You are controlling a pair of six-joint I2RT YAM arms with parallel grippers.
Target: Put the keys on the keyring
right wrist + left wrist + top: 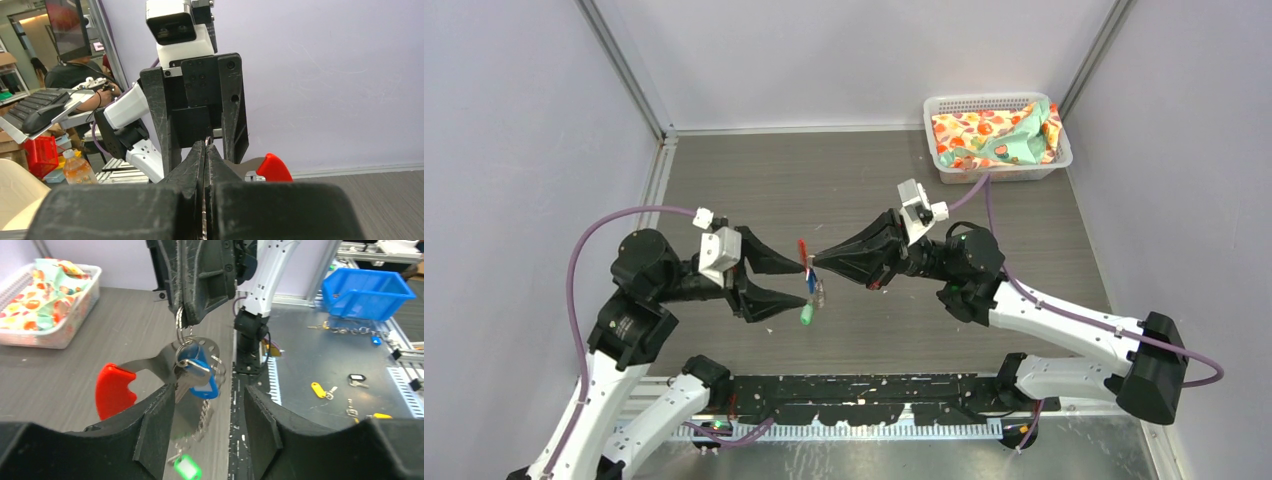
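Observation:
My right gripper is shut on the thin wire of the keyring and holds it in the air over the table's middle. The ring's red tag sticks out to one side, and shows as the red tag past my right gripper. The blue key hangs on the ring, close to one finger. My left gripper is open, its fingers standing either side of the hanging keys, gripping nothing. The green key shows blurred lower down; I cannot tell whether it is attached.
A white basket with patterned cloth sits at the table's far right. Grey walls close in the left, back and right. In the left wrist view a blue bin and loose tagged keys lie on the metal bench beyond the table's near edge.

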